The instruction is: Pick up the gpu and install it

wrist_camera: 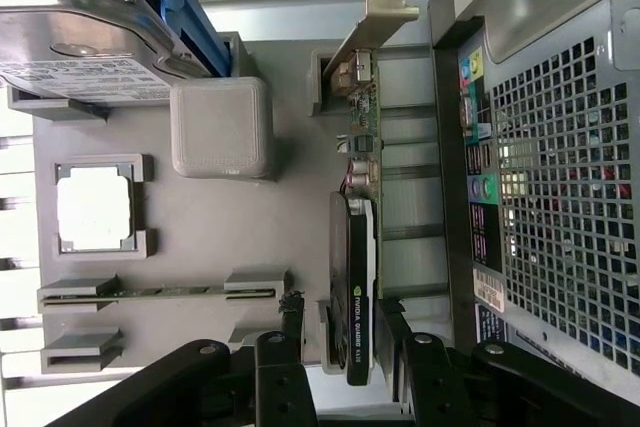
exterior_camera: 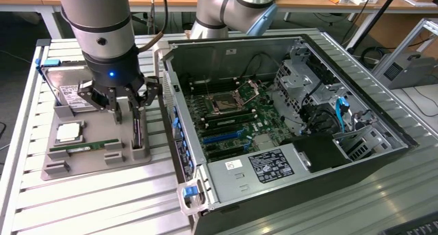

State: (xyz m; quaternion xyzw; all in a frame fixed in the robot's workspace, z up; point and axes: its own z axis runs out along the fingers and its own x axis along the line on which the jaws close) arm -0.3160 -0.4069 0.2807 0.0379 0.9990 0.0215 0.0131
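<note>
Gripper [exterior_camera: 127, 111] low over grey holder tray [exterior_camera: 96, 165], jaws open, gpu [wrist_camera: 357, 257] standing on edge between them, fingers [wrist_camera: 291, 332] flanking card, open computer case [exterior_camera: 287, 117] just beside.

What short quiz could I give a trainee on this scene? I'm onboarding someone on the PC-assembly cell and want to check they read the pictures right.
1. Multiple choice: the gripper has its fingers on either side of A) the hard drive, B) the graphics card, C) the memory stick.
2. True or false: the graphics card already sits in a slot inside the computer case.
3. Fill in: the card stands on edge in the gray ___ beside the case.
Key: 1 B. 2 False. 3 tray.
</note>
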